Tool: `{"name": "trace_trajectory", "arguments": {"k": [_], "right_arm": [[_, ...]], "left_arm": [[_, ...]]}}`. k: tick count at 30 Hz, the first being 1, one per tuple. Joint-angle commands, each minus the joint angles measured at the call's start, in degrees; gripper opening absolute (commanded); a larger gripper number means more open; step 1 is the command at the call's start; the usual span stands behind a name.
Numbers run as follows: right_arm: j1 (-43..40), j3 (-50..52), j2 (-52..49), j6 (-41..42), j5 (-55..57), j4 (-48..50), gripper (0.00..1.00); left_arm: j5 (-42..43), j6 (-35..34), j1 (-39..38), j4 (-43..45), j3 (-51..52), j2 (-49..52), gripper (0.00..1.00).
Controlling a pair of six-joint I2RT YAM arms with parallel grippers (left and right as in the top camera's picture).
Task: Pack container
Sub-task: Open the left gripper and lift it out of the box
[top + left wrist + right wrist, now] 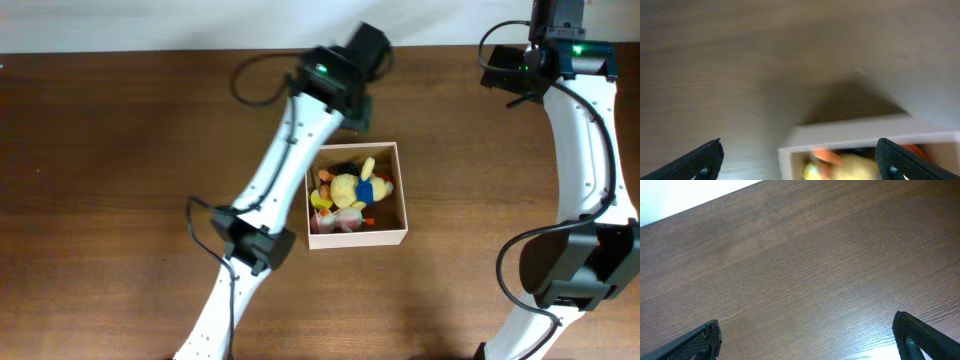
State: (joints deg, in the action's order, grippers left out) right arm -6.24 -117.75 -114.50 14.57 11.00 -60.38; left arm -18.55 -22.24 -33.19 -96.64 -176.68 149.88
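Left wrist view: my left pincer (799, 152) gapes empty beside the container (850, 134), toys (845, 167) already inside; right pincer (807, 337) open, parked well away from it

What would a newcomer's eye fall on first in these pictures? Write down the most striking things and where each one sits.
First comes the white-walled container near the middle of the dark wooden table, heaped with bright toys around a yellow plush toy. The left hand hangs open by the container's far left corner, while the right hand, also open, is over bare wood at the far right.
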Motion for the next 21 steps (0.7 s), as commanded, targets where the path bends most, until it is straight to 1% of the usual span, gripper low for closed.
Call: {"name": "trace_trajectory", "arguments": {"k": [1, 8, 14, 19, 21], "right_arm": [[-0.17, -0.63, -0.2, -0.22, -0.09, -0.02, 0.99], [-0.17, -0.63, -0.2, -0.24, -0.09, -0.02, 0.99], [-0.17, -0.63, -0.2, -0.24, -0.09, -0.02, 0.99], [-0.17, -0.63, -0.2, -0.24, -0.09, -0.02, 0.99], [-0.17, -0.63, -0.2, -0.24, -0.09, -0.02, 0.99]], "left_arm": [[-12.17, 0.07, 4.74, -0.04, -1.77, -2.73, 0.99], [-20.31, 0.07, 11.8, -0.07, -1.75, -2.73, 0.99], [-20.26, 0.07, 16.52, -0.04, -1.75, -2.73, 0.99], [-20.52, 0.02, 18.27, -0.07, -1.75, -2.73, 0.99], [-20.48, -3.41, 18.99, -0.04, -1.77, -3.04, 0.99]]}}
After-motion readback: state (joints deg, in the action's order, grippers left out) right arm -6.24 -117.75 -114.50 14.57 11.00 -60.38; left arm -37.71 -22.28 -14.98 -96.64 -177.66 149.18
